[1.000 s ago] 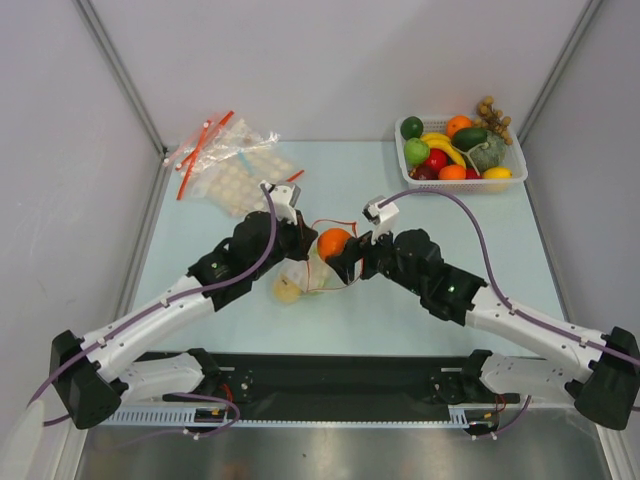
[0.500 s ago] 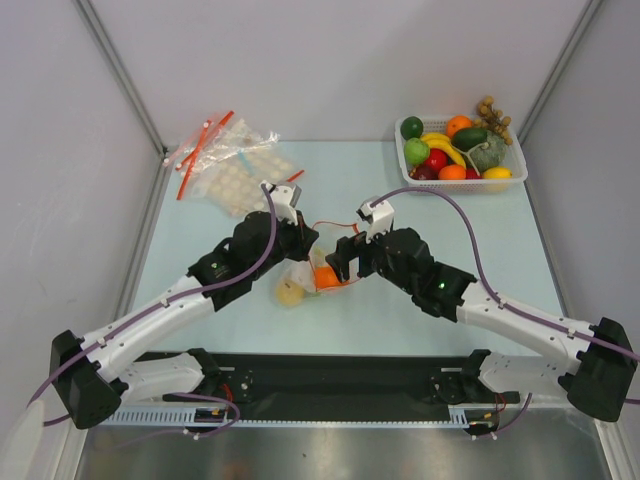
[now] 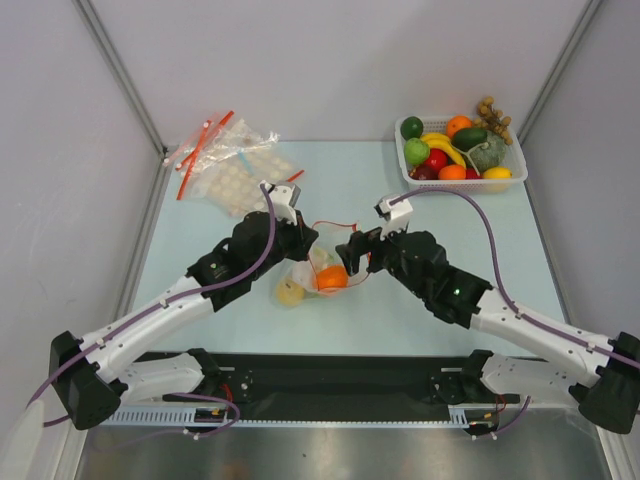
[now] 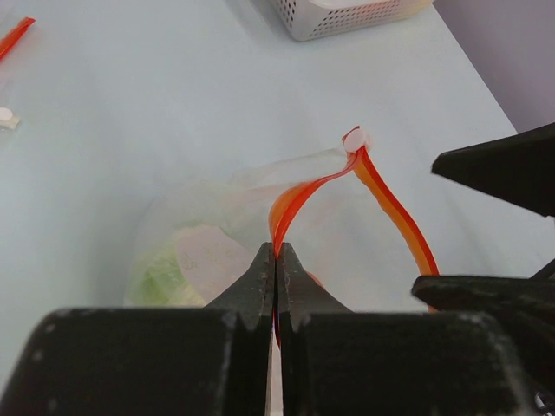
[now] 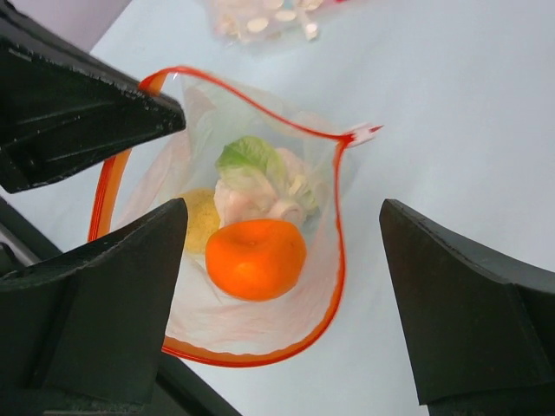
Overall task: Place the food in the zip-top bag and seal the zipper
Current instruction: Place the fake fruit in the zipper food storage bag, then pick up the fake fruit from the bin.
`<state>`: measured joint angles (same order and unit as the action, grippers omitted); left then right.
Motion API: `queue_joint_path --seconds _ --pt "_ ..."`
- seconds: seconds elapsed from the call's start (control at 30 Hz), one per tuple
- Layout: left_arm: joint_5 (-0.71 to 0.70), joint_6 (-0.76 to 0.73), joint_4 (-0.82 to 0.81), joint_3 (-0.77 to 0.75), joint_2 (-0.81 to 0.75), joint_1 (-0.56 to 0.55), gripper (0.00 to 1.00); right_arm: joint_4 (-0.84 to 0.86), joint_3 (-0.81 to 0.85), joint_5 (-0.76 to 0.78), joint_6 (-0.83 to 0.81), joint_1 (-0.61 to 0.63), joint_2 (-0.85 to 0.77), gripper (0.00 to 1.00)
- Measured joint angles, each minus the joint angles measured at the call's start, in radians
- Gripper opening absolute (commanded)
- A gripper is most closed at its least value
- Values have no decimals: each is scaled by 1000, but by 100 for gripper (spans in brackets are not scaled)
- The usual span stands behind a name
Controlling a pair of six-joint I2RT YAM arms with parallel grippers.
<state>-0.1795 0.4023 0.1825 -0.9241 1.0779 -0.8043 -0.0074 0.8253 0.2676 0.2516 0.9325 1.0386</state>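
The clear zip-top bag (image 3: 312, 270) lies mid-table with its mouth held open. My left gripper (image 4: 276, 253) is shut on its red-orange zipper strip (image 4: 299, 195); the white slider (image 4: 355, 139) sits at the strip's far end. Inside the bag lie an orange (image 5: 256, 258), a yellow lemon (image 5: 201, 218) and a pale leafy piece (image 5: 256, 178). My right gripper (image 5: 282, 277) is open and empty, just above the bag's mouth, with the orange below between its fingers. In the top view the orange (image 3: 332, 277) lies in the bag between both grippers.
A white basket (image 3: 510, 178) of more toy fruit stands at the back right. Crinkled disc-dotted bags (image 3: 232, 165) with red strips lie at the back left. Grey walls close in both sides.
The right gripper carried the orange down into the bag, let it go and drew back a little, open. The left gripper kept its hold on the zipper strip.
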Motion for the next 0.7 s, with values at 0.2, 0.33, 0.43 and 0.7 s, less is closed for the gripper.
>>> queue_joint_path --seconds 0.2,0.33,0.43,0.7 --pt "-6 0 3 0 -14 0 0 13 -18 132 6 0 -70 97" --pt "-21 0 7 0 -25 0 0 13 -34 221 16 -12 -89 99" --pt "-29 0 8 0 -30 0 0 12 -43 250 29 -39 -98 98" --pt "-32 0 11 0 -48 0 0 13 -45 273 61 -109 -81 100"
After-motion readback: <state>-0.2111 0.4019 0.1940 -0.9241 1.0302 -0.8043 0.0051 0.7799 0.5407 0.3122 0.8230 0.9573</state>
